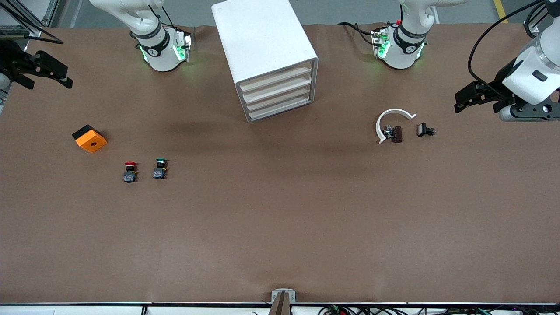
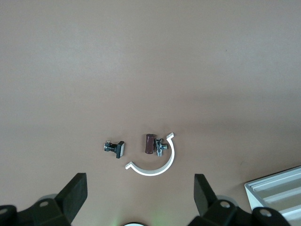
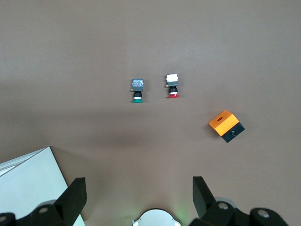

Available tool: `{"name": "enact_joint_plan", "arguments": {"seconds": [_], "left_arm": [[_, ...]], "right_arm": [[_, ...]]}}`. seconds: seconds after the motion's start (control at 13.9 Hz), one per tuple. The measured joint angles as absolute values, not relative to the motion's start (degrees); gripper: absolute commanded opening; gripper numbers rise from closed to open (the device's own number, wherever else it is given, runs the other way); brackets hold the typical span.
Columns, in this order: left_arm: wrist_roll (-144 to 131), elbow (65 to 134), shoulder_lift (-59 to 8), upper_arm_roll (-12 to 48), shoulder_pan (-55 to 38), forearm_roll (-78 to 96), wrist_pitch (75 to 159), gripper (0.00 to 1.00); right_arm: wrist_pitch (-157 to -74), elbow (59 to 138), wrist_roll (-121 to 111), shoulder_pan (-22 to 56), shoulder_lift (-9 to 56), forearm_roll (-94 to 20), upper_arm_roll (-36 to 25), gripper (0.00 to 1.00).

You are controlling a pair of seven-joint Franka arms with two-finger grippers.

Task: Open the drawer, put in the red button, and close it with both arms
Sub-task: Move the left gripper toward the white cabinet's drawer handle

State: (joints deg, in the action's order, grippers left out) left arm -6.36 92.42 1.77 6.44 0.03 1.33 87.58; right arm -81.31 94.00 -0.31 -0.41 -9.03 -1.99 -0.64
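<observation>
The white cabinet (image 1: 262, 43) stands at the back middle of the table, and its top drawer (image 1: 275, 78) is shut like the three below it. The red button (image 1: 130, 171) lies on the table toward the right arm's end, beside the green-capped one (image 1: 160, 168). It also shows in the right wrist view (image 3: 172, 86). My right gripper (image 1: 50, 81) hangs open and empty over the table's edge at the right arm's end, well apart from the red button. My left gripper (image 1: 477, 103) hangs open and empty over the left arm's end. Both show spread fingers (image 2: 75, 193) (image 3: 75, 195).
An orange block (image 1: 89, 138) lies farther from the camera than the buttons. Toward the left arm's end lie a white C-shaped clip (image 1: 391, 120), a brown part (image 1: 396, 133) and a small black part (image 1: 425, 130). The cabinet's corner shows in both wrist views (image 2: 277, 188) (image 3: 28, 183).
</observation>
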Motion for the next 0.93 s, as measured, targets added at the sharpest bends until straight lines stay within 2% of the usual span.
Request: {"name": "enact_joint_plan", "arguments": {"seconds": [0.65,0.93], "left_arm": [[-6.93,92.65,0.90,6.33,0.05,1.33,87.23,1.00],[-12.01,93.23,-2.86,6.33,-0.13,1.33,87.11,1.00]], "right_arm": [[-80.81,93.92,-0.30,-0.41,-9.92,-2.00,-0.75,1.00],[-80.81,93.92,-0.30,-0.42,-9.92,-2.00,-0.87,1.00]]}}
